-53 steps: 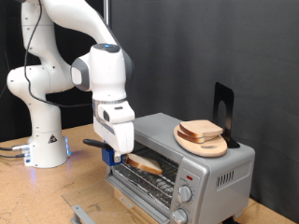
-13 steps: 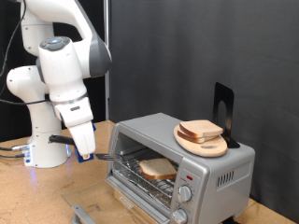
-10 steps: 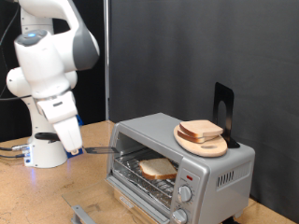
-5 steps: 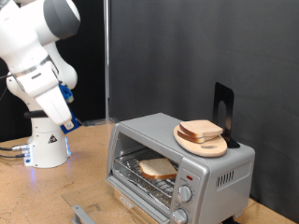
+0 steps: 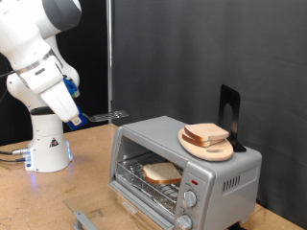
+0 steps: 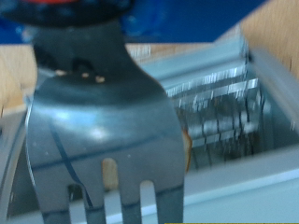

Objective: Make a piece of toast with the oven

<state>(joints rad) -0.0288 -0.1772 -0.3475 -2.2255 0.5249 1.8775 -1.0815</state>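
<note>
The silver oven (image 5: 225,177) stands at the exterior view's lower right with its door dropped open. The piece of toast (image 5: 161,172) lies flat on the wire rack inside. My gripper (image 5: 77,116) hangs up at the left, well clear of the oven, shut on the handle of a slotted metal spatula (image 5: 113,116) whose blade points towards the oven. In the wrist view the spatula (image 6: 103,131) fills the picture, blurred, with the oven rack (image 6: 220,112) behind it. Nothing lies on the spatula's blade.
A round wooden plate (image 5: 219,151) with stacked bread slices (image 5: 205,133) rests on the oven's roof, and a black stand (image 5: 228,113) rises behind it. The robot base (image 5: 48,149) sits on the wooden table at the left. A grey piece (image 5: 84,219) shows at the bottom edge.
The arm has drawn the spatula out of the oven and swung up and to the exterior view's left. The toast stays on the rack inside.
</note>
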